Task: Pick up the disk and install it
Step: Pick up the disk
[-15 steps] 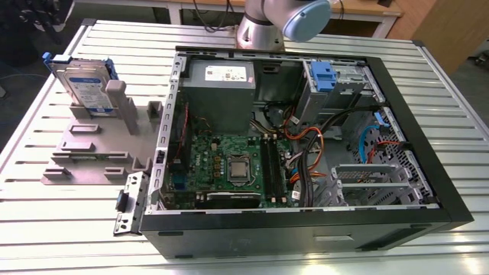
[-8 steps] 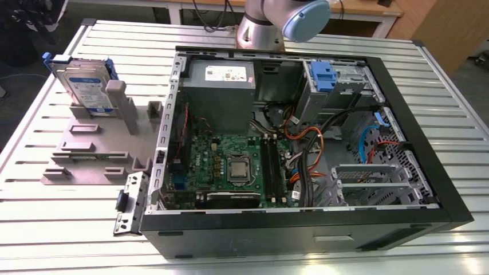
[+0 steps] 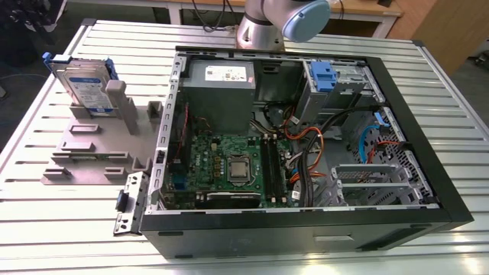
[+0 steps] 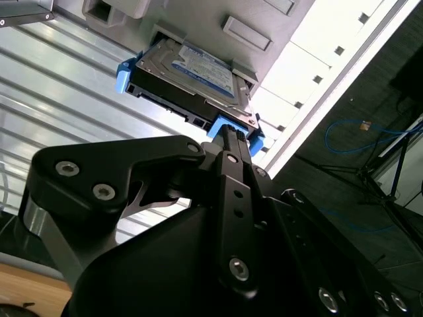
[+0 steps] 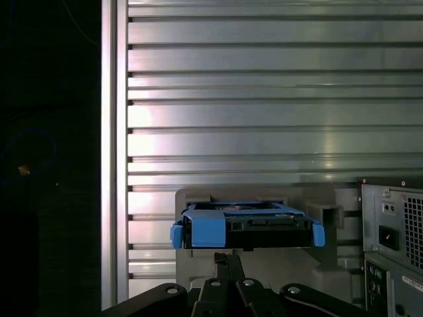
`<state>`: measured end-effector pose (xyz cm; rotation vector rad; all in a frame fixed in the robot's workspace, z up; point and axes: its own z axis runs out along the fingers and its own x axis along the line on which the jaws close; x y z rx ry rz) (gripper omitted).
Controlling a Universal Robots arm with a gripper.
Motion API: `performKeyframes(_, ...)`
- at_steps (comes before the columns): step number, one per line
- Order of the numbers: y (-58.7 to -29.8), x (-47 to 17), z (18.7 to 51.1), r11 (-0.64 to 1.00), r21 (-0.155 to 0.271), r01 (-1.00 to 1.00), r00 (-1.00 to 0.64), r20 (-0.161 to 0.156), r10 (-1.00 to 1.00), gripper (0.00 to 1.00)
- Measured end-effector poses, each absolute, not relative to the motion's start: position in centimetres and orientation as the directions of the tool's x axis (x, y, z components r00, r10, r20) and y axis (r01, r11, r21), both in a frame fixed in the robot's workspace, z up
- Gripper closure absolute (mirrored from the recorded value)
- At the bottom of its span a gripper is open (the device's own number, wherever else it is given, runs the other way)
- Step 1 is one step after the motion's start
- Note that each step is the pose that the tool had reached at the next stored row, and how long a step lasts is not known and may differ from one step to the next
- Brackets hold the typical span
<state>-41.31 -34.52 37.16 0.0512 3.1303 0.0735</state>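
1. The disk stands on edge in the grey slotted stand, over at the exterior view's left on the ribbed metal table. It has a blue rail round its edges, and its white-and-blue label faces out.
2. The gripper looks closed in both wrist views. Its two black fingers are pressed together with nothing between them.
3. In both wrist views the tips point at the disk's blue-railed edge. The disk sits out ahead of them, ungripped. How big the gap is, can't tell.
4. The open PC case lies on its side just beside the stand, toward the exterior view's right. Inside are the green motherboard, a grey power supply and a blue-fronted drive bay.
5. The arm, grey with a pale blue cap, stands behind the case.
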Motion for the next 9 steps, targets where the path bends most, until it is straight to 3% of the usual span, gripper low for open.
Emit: performKeyframes(9, -34.52, -41.32, 37.15, 0.998, 0.047, 0.03, -0.999, -0.009, 0.03, 0.89)
